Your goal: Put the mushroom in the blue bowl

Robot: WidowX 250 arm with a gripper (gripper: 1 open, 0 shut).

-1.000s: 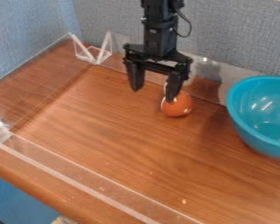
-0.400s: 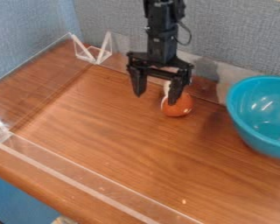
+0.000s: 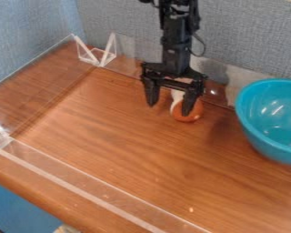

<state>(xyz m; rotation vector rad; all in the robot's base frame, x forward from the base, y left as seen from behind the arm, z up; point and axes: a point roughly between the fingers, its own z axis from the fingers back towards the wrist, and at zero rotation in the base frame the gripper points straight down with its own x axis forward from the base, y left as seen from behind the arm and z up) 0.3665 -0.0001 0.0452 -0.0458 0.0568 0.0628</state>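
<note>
The mushroom [image 3: 185,110], small with an orange-tan body and a cream patch, sits on the wooden table just left of the blue bowl [image 3: 275,118]. My black gripper [image 3: 175,101] points straight down over it, jaws open, with one finger on each side of the mushroom; the finger nearer the bowl partly hides it. I cannot tell whether the fingers touch it. The bowl is a deep teal-blue one at the right edge, partly cut off by the frame, with nothing visible inside.
A low clear plastic wall [image 3: 63,177] borders the wooden table [image 3: 112,136] along the front and left. A clear plastic stand [image 3: 102,50] stands at the back left. Blue fabric covers the back wall.
The gripper has come down and shifted slightly right, its open fingers now lower around the mushroom. The mushroom has been nudged slightly toward the bowl; the bowl has stayed put.
</note>
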